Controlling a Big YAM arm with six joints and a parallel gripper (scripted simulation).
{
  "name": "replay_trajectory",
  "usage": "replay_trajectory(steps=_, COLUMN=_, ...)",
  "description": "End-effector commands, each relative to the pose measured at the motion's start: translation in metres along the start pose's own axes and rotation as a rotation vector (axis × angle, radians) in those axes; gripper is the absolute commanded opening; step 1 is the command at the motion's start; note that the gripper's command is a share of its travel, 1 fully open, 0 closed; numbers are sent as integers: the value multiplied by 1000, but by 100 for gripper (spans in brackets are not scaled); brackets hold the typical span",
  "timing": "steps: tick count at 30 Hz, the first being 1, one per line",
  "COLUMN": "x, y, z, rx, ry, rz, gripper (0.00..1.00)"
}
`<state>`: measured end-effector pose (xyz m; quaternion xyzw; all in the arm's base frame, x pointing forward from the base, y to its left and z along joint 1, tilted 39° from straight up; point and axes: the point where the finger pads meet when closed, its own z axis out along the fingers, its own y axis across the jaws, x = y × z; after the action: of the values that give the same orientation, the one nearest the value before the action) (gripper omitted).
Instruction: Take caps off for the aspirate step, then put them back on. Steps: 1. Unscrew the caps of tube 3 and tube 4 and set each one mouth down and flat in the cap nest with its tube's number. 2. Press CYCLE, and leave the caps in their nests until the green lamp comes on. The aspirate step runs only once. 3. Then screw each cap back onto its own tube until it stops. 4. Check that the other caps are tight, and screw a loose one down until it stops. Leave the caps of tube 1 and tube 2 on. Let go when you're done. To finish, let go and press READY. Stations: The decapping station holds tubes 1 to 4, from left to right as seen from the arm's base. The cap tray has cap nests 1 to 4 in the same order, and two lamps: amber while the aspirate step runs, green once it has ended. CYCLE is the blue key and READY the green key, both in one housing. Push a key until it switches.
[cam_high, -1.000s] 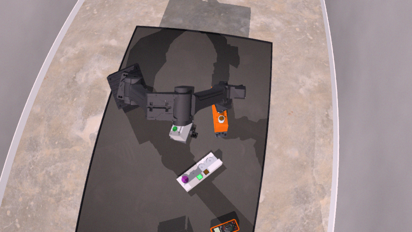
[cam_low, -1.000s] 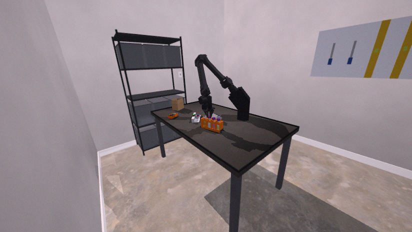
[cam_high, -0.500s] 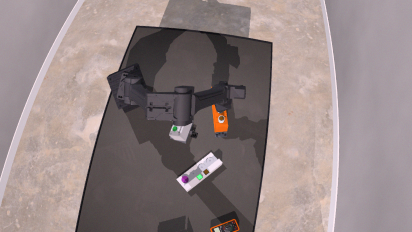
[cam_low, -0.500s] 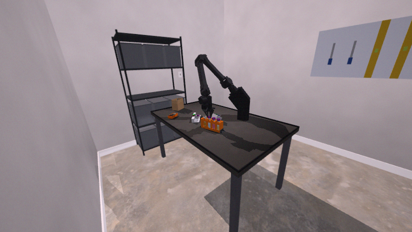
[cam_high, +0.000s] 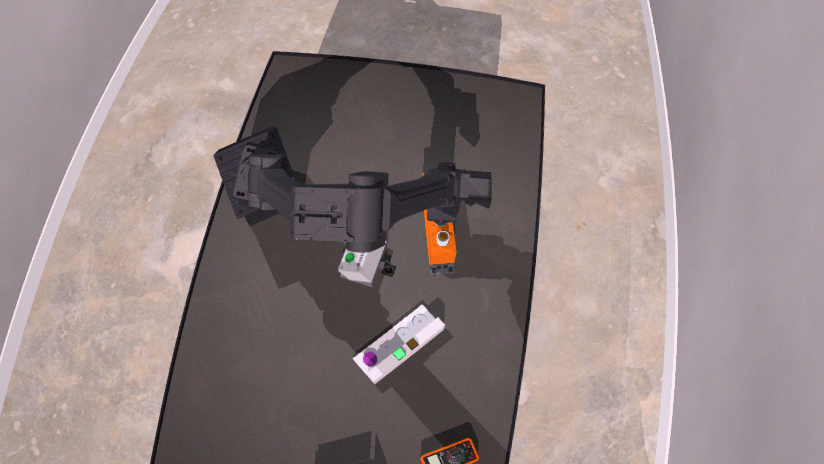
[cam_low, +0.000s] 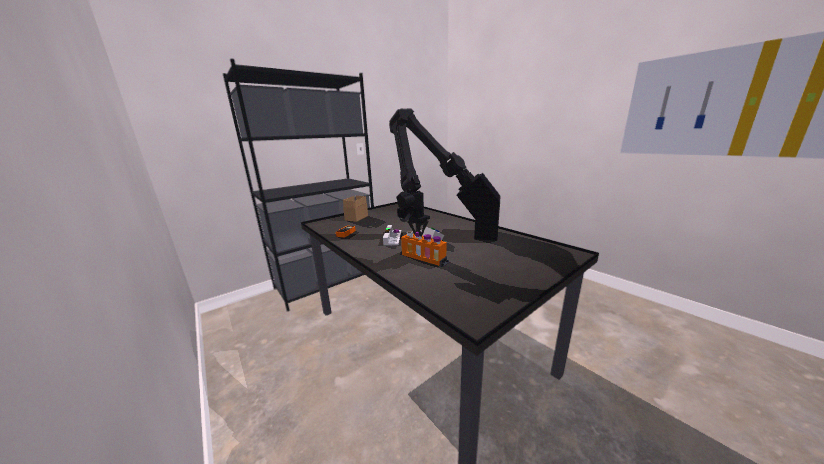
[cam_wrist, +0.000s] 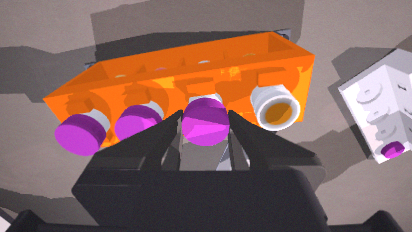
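Gripper (cam_high: 441, 217) (cam_low: 418, 229) (cam_wrist: 205, 116): I am holding cap 3, my two fingers pressing its opposite sides.
Cap 3 (cam_high: 440, 222) (cam_low: 418, 234) (cam_wrist: 205, 125): sitting over the neck of its own tube, third from the left as seen from my base; I cannot tell how tight it is.
Caps 1 (cam_low: 437, 238) (cam_wrist: 80, 135) and 2 (cam_low: 427, 236) (cam_wrist: 137, 123): both resting on their tubes, purple like the one I am holding.
Tube 4 (cam_high: 442, 237) (cam_low: 409, 235) (cam_wrist: 275, 110): standing uncapped at the end of the row, its round white rim showing around a brownish mouth.
Station (cam_high: 441, 254) (cam_low: 423, 251) (cam_wrist: 305, 75): holding all four tubes in its orange body on the desk (cam_high: 259, 345) (cam_low: 490, 288) (cam_wrist: 30, 65).
Cap 4 (cam_high: 369, 358) (cam_low: 396, 231) (cam_wrist: 392, 149): lying in nest 4, at one end of the white tray (cam_high: 429, 329) (cam_low: 390, 240) (cam_wrist: 400, 75); the other three nests are holding no caps.
Lamps: the green lamp (cam_high: 399, 353) (cam_low: 389, 228) is glowing, while the amber lamp (cam_high: 412, 343) is looking dark brown.
READY (cam_high: 350, 257): showing green on the pale housing (cam_high: 360, 270) (cam_low: 432, 232), partly under my arm (cam_high: 369, 213) (cam_low: 406, 149) from above; no finger of mine is touching it.
Multimeter (cam_high: 450, 454) (cam_low: 345, 231): lying beyond the tray, its casing showing orange.
Carton (cam_low: 355, 208): standing brown and upright near the desk's far edge.
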<state>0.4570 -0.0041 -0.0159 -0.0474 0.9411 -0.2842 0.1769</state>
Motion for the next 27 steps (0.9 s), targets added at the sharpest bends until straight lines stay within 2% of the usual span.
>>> replay_trajectory(steps=1, x=-13, y=0, z=-5, rx=-3, ry=-13, rz=185, gripper=0)
replay_trajectory(steps=8, x=-11, y=0, z=-3, rx=-3, ry=-9, rz=403, gripper=0)
replay_trajectory(steps=14, x=-8, y=0, z=-3, rx=-4, ry=-12, rz=395, gripper=0)
replay_trajectory(steps=15, x=-8, y=0, z=-3, rx=-4, ry=-12, rz=395, gripper=49)
replay_trajectory(steps=25, x=-8, y=0, z=-3, rx=-4, ry=-12, rz=395, gripper=49)
replay_trajectory(steps=27, x=-13, y=1, z=-7, rx=-7, ry=-15, rz=341, gripper=49)
